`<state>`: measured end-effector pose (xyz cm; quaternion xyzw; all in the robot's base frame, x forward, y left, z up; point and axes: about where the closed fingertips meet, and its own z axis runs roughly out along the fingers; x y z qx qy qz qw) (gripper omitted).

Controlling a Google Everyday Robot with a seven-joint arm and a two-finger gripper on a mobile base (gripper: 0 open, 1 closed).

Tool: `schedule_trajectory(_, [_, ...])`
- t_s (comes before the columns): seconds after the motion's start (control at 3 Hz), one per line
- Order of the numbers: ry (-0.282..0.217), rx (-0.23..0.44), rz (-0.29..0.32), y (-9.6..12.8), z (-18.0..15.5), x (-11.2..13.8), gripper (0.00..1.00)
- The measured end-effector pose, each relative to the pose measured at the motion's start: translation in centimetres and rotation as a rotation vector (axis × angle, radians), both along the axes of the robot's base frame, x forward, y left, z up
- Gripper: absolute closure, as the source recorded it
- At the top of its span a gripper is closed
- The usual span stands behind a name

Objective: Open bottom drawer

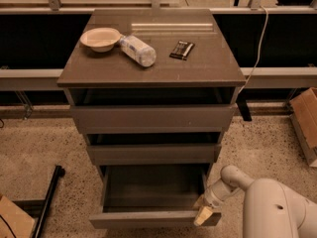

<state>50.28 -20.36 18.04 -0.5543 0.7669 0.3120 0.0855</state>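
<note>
The bottom drawer (148, 218) of the grey-brown cabinet (148, 73) stands pulled far out toward me, and its plain box interior shows with nothing in it. My gripper (203, 213) is at the right end of the drawer front, reaching in from the white arm (277, 207) at the lower right. One cream fingertip (202, 216) lies over the top edge of the front panel. The middle drawer (153, 152) and top drawer (151, 117) stand slightly out.
On the cabinet top lie a shallow bowl (100, 37), a plastic bottle (137, 49) on its side and a dark snack bar (182, 49). A cardboard box (304, 118) stands at the right, another at the lower left corner (15, 219). A black bar (48, 202) lies on the floor.
</note>
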Motion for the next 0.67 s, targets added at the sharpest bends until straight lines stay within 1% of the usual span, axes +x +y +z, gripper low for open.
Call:
schedule_trajectory(0.33, [0.064,-0.001,0.030,-0.1,-0.2,-3.6,0.00])
schedule_trajectory(0.67, [0.108,0.036,0.032,0.0,0.4,-7.6,0.00])
